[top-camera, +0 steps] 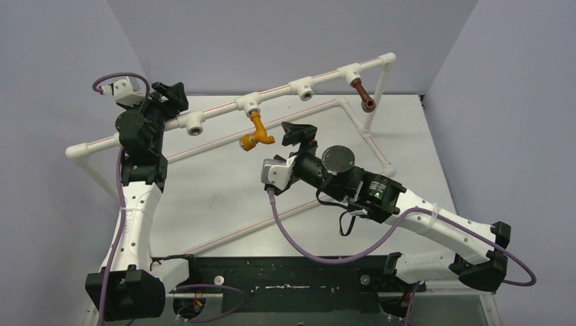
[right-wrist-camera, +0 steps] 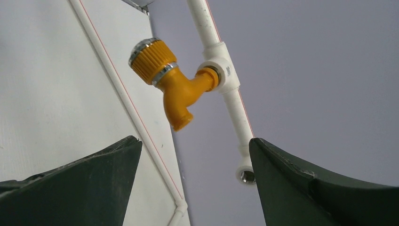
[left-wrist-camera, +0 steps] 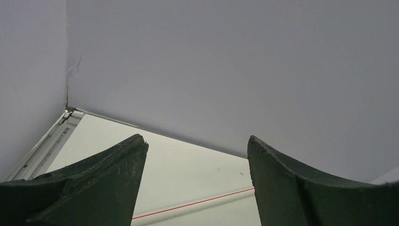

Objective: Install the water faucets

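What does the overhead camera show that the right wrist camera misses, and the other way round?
Only overhead: the left fingers by the pipe's left end, and the brown faucet hanging from the far right tee. Only the wrist: close up, the fine ridges on the yellow faucet's knob. Both: the yellow faucet seated in its own tee on the white pipe, with the right fingers open and not touching it.

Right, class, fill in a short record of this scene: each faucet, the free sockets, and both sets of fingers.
orange-yellow faucet: fitted in a tee of the white pipe frame
reddish-brown faucet: fitted in the rightmost tee
free tee sockets: two
left fingers: apart, empty
right fingers: apart, empty, facing the orange-yellow faucet
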You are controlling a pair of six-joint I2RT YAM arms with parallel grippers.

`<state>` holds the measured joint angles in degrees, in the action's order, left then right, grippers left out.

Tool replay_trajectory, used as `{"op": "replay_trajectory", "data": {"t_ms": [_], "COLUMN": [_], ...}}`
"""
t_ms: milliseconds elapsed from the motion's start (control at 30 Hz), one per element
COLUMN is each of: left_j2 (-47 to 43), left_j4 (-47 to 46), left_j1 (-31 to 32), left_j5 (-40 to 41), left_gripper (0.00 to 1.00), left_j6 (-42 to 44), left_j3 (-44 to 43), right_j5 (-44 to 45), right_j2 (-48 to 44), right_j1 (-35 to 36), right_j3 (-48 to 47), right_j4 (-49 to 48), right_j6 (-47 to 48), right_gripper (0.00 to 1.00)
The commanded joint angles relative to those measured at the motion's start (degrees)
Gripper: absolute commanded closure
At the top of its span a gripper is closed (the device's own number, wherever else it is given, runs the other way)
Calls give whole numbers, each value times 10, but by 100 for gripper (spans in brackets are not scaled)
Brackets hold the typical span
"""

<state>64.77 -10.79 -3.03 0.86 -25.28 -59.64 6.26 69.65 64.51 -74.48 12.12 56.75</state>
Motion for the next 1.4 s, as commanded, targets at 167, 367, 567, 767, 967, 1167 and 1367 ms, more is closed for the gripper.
{"op": "replay_trajectory", "data": {"t_ms": [167,367,567,767,967,1167,1367], "left_j2": [61,59,59,60,60,60,62], "left_j4": [248,248,248,247,248,248,248], "left_j1": [3,3,3,3,3,3,1], "left_j5": [-37,-37,-38,-41,-41,-41,-45], "left_gripper": [25,25,25,25,24,25,25], "left_j6": [10,12,11,10,10,10,9], "left_j3": [73,73,72,72,72,73,72], "right_j5": [147,174,186,189,184,152,107], "right_j2": [58,93,114,109,82,35,-17], "right_j1": [62,63,63,64,67,68,60], "right_j3": [18,23,22,19,20,-2,9], "right_j4": [-139,-191,-224,-234,-214,-140,-116], "right_j6": [42,42,42,42,42,42,42], "right_gripper": [12,12,12,12,12,12,9]}}
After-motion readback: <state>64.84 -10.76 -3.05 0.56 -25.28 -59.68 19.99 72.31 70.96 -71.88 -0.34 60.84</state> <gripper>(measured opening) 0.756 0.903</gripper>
